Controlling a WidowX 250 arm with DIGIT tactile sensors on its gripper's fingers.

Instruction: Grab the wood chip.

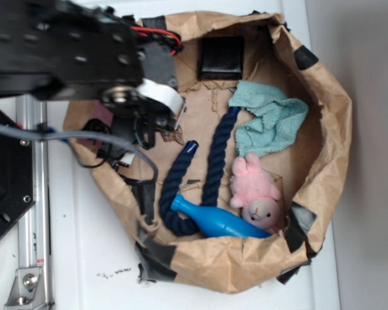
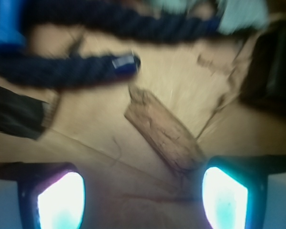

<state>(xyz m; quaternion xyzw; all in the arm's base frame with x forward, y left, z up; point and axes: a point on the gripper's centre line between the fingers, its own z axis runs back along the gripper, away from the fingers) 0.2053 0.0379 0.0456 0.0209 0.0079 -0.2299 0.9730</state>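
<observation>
Brown and rough-grained, the wood chip lies flat on the kraft paper lining, just ahead of the jaws in the wrist view. Its long axis runs on a diagonal: the far end sits close below the taped tip of the navy rope, and the near end reaches down toward the right-hand finger pad, apparently at or just under that pad's upper edge. The chip is therefore offset toward the right pad, not centred in the gap.

Gripper: jaws spread wide, nothing between them; bare paper fills most of the gap. The left pad stands well apart from the chip.

Arm pose, exterior view: the arm reaches in from the upper left over the paper-lined basin, wrist pointed down, with the gripper low on the side of the rope away from the pink plush toy. The chip itself is hidden under the arm in that view.

Judgement: the closing line lies oblique to the chip's long axis. A small shift toward the chip, with some wrist rotation, looks needed before closing.
</observation>
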